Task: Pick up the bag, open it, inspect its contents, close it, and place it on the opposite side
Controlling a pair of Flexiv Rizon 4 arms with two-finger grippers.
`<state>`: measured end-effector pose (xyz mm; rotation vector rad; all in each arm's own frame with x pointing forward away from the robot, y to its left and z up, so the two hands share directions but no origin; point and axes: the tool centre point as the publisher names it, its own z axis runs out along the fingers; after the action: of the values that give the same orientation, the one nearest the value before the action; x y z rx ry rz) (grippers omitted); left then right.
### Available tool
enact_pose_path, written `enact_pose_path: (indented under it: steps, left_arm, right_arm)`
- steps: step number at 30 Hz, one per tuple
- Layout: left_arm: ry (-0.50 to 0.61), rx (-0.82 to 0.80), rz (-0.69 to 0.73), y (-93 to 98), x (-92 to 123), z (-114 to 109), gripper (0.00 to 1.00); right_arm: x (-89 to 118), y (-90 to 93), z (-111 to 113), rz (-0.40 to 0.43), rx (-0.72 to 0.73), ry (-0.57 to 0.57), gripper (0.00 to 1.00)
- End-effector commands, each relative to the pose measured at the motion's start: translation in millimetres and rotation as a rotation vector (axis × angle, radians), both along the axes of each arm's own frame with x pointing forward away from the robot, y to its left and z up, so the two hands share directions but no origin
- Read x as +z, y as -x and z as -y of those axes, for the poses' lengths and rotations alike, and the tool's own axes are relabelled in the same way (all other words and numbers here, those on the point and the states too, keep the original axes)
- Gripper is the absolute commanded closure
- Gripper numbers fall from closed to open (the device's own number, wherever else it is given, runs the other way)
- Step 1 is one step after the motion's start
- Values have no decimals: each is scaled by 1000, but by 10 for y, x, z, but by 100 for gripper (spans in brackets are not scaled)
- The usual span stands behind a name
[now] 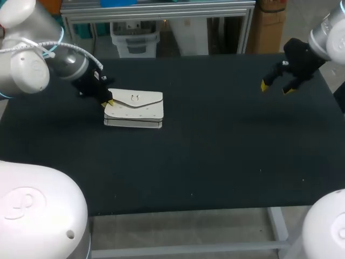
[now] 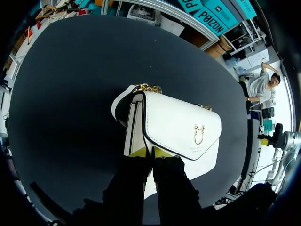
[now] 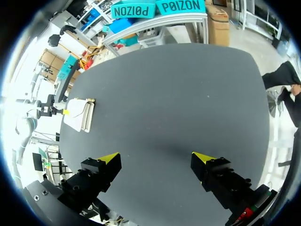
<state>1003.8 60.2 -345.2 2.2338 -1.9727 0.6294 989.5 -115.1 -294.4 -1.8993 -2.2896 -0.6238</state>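
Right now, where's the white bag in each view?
Head view: white bag lies on the left half of the table, with the left gripper at its left end.
Left wrist view: bag is directly ahead of the left gripper.
Right wrist view: bag is small, far across the table from the open right gripper.
Shared landmark: the left gripper at the bag's end, seen in all three views.

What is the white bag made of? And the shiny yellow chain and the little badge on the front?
The bag looks like smooth white leather or something made to look like leather. It has a soft sheen and neat, stiff edges, but I can't tell if the leather is real. The chain and the badge look like gold-coloured metal, because they glint in the light.
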Motion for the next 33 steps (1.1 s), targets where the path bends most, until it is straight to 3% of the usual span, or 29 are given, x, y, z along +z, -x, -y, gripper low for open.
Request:
enact_pose_path:
  steps: [1,7,14,24,33]
  left_arm:
    - [-25,13,25,-30,44,-267,100]
    - [-98,63,56,-234,26,-677,100]
    - [-174,59,49,-489,-56,-1077,100]
    - [-249,105,33,-776,-144,-1567,100]
    - [-279,148,46,-999,9,-1916,100]
  right_arm:
    - [114,-141,135,-17,-2,58,0]
    - [197,-370,445,-12,-15,117,0]
    - [288,-501,582,-5,-18,168,0]
    - [323,-585,655,-15,-17,191,0]
    - [311,-604,760,-27,-43,201,0]
